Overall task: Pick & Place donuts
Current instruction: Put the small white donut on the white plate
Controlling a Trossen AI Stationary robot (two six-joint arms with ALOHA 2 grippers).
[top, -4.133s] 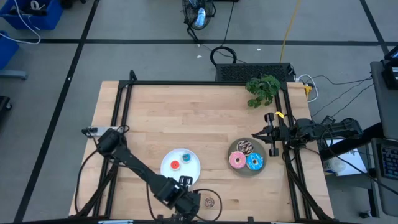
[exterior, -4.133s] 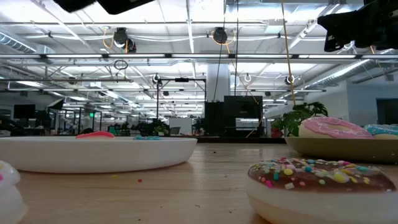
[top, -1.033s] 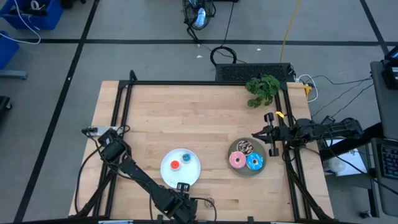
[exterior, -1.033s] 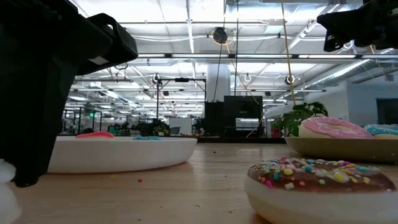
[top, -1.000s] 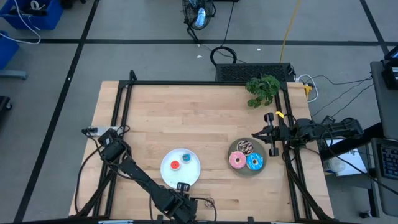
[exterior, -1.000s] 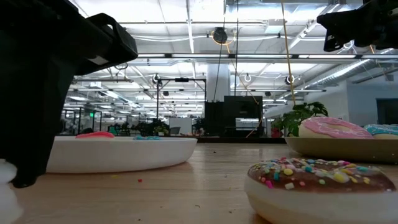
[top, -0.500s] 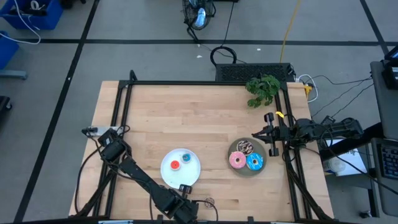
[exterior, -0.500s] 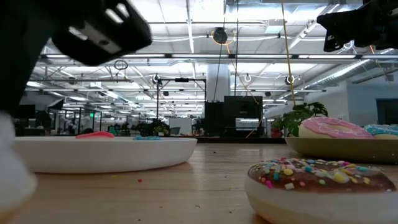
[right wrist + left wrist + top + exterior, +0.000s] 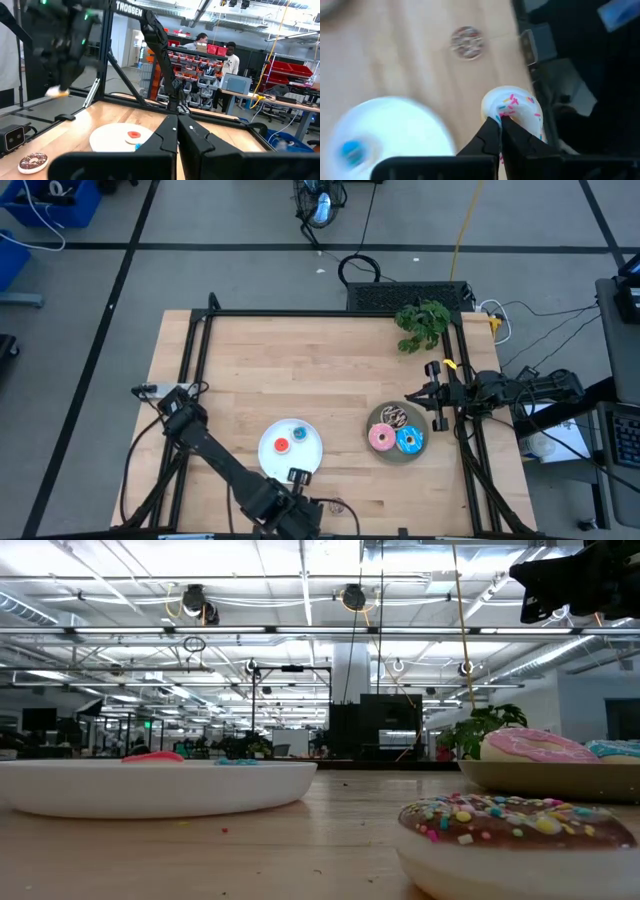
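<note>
The only readable lettering is the white word "TROSSEN" on the dark arm (image 9: 150,22) across the table.

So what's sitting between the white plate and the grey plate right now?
Nothing: in the high view only bare tabletop separates the white plate from the grey plate.

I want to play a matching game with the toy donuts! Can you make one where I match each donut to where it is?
Things:
1. red donut
2. pink donut
3. white donut
4. brown donut

Places:
A. on the bare table
B. pinched in the left gripper
C. on the grey plate
D. on the white plate

Pairs: 1-D, 2-C, 3-B, 4-A.

The right gripper waits, shut, by the table's right edge.
</note>
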